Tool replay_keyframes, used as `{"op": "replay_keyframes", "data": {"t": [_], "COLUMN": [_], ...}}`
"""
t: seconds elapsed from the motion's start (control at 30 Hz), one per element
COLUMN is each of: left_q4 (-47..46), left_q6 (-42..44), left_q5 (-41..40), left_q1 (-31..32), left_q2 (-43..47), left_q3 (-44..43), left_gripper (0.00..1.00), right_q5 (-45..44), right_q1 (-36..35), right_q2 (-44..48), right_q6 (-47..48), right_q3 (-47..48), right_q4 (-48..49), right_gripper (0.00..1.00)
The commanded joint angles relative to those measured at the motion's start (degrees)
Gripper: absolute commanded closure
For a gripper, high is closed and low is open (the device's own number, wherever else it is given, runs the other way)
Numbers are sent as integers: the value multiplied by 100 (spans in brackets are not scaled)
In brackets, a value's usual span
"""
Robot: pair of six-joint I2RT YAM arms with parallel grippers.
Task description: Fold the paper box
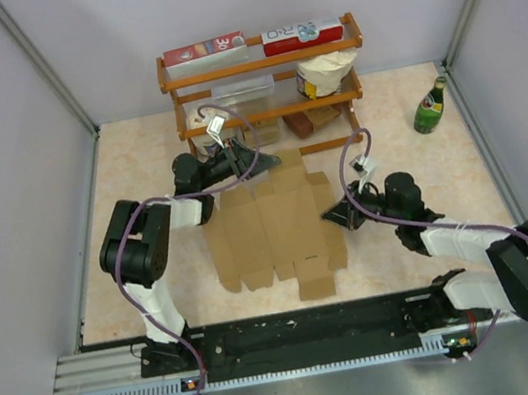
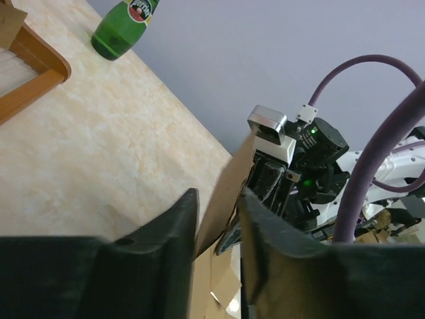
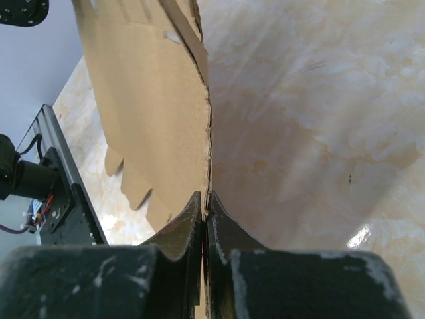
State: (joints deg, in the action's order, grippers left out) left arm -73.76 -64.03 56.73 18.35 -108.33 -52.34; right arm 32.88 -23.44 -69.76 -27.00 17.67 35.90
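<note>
Held up above the table (image 1: 137, 168), mostly unfolded, is the paper box (image 1: 270, 232). The right gripper (image 3: 204, 199) pinches its edge shut. The left gripper (image 2: 217, 203) stands narrowly parted around the far edge (seemingly not clamping). If only one side is lifted, the sheet could slip out or crease wrongly.

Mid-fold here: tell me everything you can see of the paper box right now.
The paper box is a plain brown, unprinted die-cut cardboard sheet with creases and tabbed flaps. It is mostly unfolded and held up above the beige table in front of the wooden shelf. Its right edge is raised and pinched in the shut right gripper. A far flap stands up between the parted fingers of the left gripper, which do not look clamped on it.
</note>
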Motion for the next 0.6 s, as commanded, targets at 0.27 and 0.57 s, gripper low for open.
{"op": "replay_keyframes", "data": {"t": [0.27, 0.57], "left_q4": [-185, 1590], "left_q6": [302, 1480], "left_q5": [233, 181], "left_q1": [-33, -42], "left_q2": [-13, 356], "left_q3": [-1015, -1130], "left_gripper": [11, 2], "right_q5": [-870, -1521], "right_q1": [77, 85], "right_q2": [1385, 447], "right_q6": [880, 1759], "right_q3": [1808, 3935], "right_q4": [-4157, -7358], "right_gripper": [100, 100]}}
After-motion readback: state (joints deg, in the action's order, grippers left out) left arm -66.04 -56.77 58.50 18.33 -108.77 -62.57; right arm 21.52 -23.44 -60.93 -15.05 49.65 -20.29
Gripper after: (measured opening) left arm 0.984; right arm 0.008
